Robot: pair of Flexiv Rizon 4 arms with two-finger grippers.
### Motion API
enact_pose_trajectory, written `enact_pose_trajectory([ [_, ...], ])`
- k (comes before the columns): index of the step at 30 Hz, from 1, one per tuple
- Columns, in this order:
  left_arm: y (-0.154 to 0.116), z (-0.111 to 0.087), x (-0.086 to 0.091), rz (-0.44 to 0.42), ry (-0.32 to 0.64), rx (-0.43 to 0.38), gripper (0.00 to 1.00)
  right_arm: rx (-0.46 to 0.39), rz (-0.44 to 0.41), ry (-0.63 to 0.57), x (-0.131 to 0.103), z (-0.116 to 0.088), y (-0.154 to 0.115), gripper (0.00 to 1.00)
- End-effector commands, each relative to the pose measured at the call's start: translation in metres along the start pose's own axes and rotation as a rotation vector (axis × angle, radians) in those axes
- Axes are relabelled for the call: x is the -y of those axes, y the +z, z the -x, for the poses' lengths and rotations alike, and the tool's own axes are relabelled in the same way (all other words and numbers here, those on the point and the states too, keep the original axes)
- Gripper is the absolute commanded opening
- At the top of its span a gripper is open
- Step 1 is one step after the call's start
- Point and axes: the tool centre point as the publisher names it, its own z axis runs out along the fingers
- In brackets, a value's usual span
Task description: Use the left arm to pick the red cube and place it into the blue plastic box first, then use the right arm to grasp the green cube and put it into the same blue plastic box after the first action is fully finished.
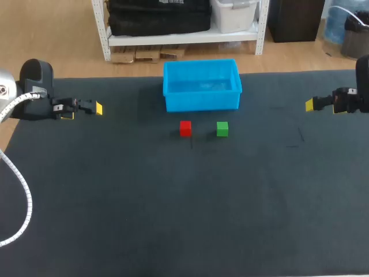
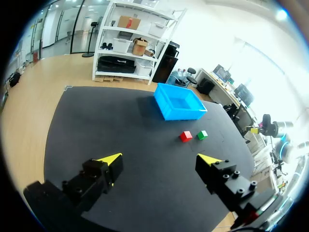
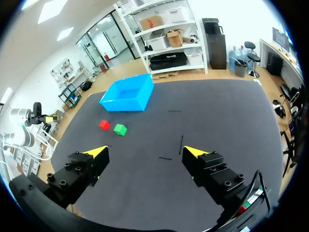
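Fingers stand spread on my left gripper (image 2: 160, 158) and right gripper (image 3: 146, 151), at opposite table (image 1: 173, 202) ends; red cube (image 1: 185, 128) and green cube (image 1: 222, 128) sit side by side, apparently apart, before the blue plastic box (image 1: 202, 101).

We count two cubes on the worktop (image 1: 173, 219): one red cube (image 1: 185, 128) and, at its 3 o'clock, one green cube (image 1: 222, 128). One blue plastic box (image 1: 202, 101) sits at 12 o'clock from the pair. We have two tools, the left tool (image 2: 160, 159) and the right tool (image 3: 146, 152), each with two yellow-tipped fingers.
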Motion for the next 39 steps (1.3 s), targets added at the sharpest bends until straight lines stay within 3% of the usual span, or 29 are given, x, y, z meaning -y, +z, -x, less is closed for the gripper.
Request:
enact_pose_trajectory([
  [1, 0.0, -0.001, -0.002, -0.008, 0.002, 0.005, 1.0, -0.001, 0.001, 0.0, 0.0, 0.0, 0.0, 1.0],
  [13, 0.0, -0.001, -0.002, -0.008, 0.002, 0.005, 1.0, -0.001, 0.001, 0.0, 0.0, 0.0, 0.0, 1.0],
  [22, 0.025, 0.029, 0.031, 0.019, 0.059, -0.127, 1.0, -0.001, 0.001, 0.0, 0.0, 0.0, 0.0, 1.0],
  [32, 0.055, 0.042, 0.069, 0.18, 0.049, -0.328, 1.0, -0.001, 0.001, 0.0, 0.0, 0.0, 0.0, 1.0],
  [36, 0.064, 0.039, 0.082, 0.186, 0.041, -0.359, 1.0, -0.001, 0.001, 0.0, 0.0, 0.0, 0.0, 1.0],
  [39, 0.067, 0.037, 0.089, 0.112, 0.04, -0.365, 1.0, -0.001, 0.001, 0.0, 0.0, 0.0, 0.0, 1.0],
])
